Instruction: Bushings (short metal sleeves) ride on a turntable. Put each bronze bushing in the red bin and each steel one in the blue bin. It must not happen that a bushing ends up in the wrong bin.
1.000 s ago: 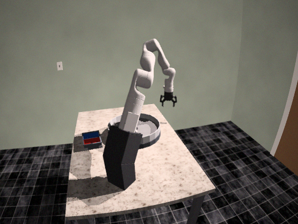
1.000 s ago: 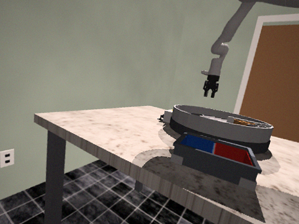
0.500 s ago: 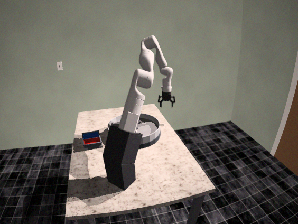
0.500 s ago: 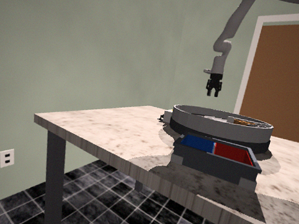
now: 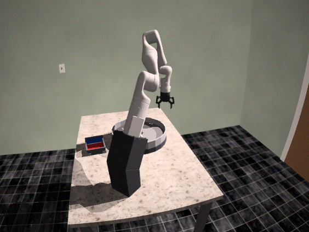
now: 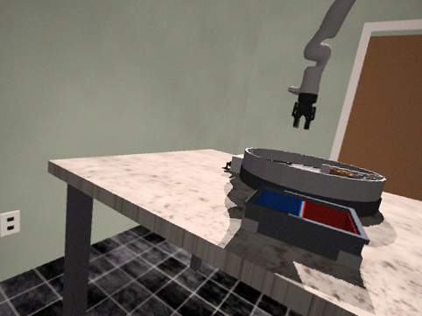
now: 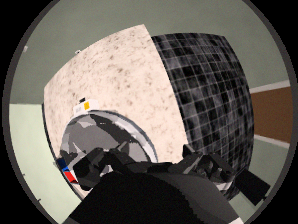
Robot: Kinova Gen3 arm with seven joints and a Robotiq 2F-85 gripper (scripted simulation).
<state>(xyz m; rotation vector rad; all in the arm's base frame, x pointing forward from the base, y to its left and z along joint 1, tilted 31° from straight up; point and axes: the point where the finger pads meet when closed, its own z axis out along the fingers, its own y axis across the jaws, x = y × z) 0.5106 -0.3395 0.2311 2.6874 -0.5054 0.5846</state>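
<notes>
My gripper (image 5: 165, 106) (image 6: 301, 127) is open and empty, pointing down high above the table, over the side of the turntable away from the bins. The round grey turntable (image 5: 161, 143) (image 6: 312, 178) (image 7: 89, 134) has a raised wall. A brownish patch (image 6: 343, 173) shows inside the wall in the exterior view; I cannot tell whether it is a bushing. No bushing can be made out clearly; the wall, the arm and my fingers hide parts of the turntable. The blue bin (image 5: 93, 140) (image 6: 278, 202) and red bin (image 5: 96, 145) (image 6: 327, 216) sit side by side in one dark tray; no bushing shows in either.
The arm's dark pedestal (image 5: 123, 161) stands beside the turntable on the speckled table (image 5: 170, 175) (image 6: 158, 180) (image 7: 120, 70). A small white box (image 6: 237, 164) (image 7: 79, 109) with a yellow patch adjoins the turntable's outer wall. The bin tray (image 6: 296, 235) lies near a table edge.
</notes>
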